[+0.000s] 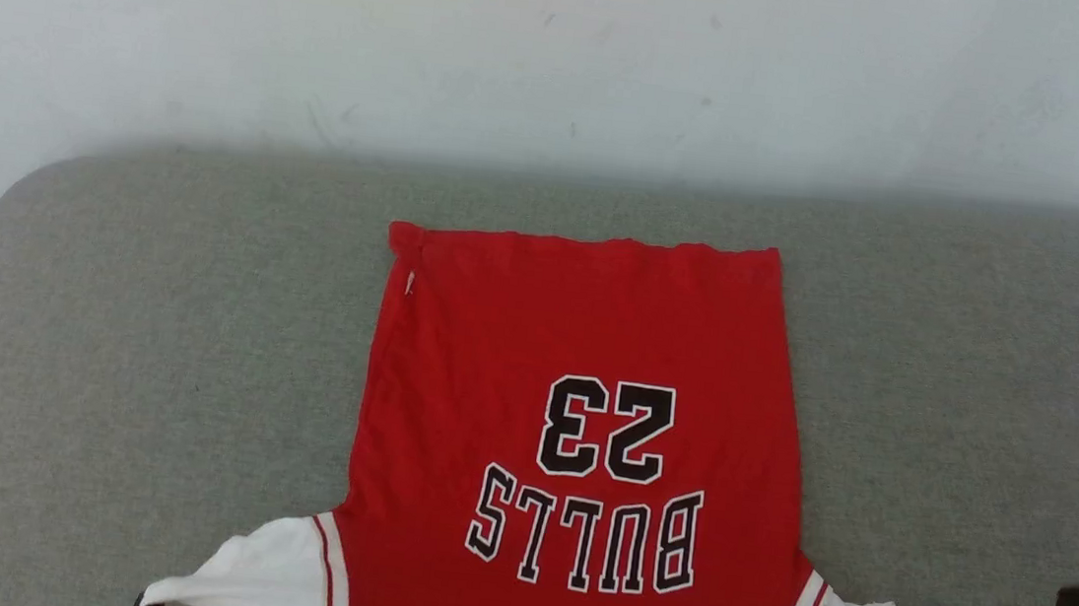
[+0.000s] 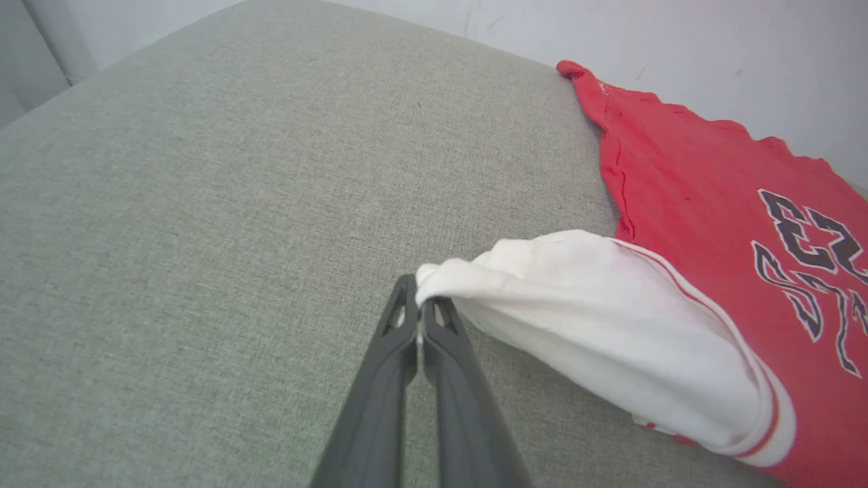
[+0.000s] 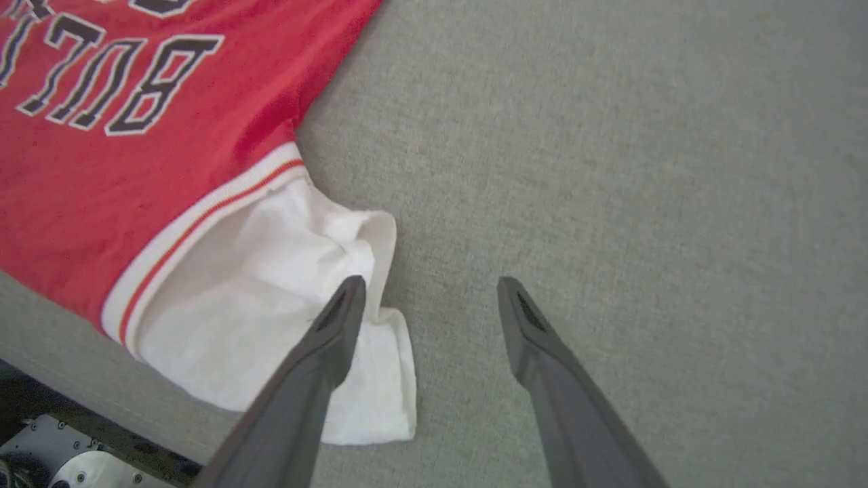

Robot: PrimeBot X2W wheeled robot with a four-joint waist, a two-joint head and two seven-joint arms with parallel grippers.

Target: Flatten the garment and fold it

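head: high, looking down | wrists: close, low, along fingers (image 2: 380, 379) | shared: garment (image 1: 587, 327)

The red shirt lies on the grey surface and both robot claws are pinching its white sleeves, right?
Not quite. The left gripper does pinch a white sleeve of the garment, but the right wrist view shows the right gripper open at the other sleeve, pinching nothing.

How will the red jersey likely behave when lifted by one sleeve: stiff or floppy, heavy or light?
Probably floppy: the sleeve pinched by the left gripper sags in a soft fold. Likely light: a fingertip pinch alone holds the sleeve's tip up. Pushed, the jersey would probably bunch, not slide; its other sleeve lies crumpled on the grey cushion.
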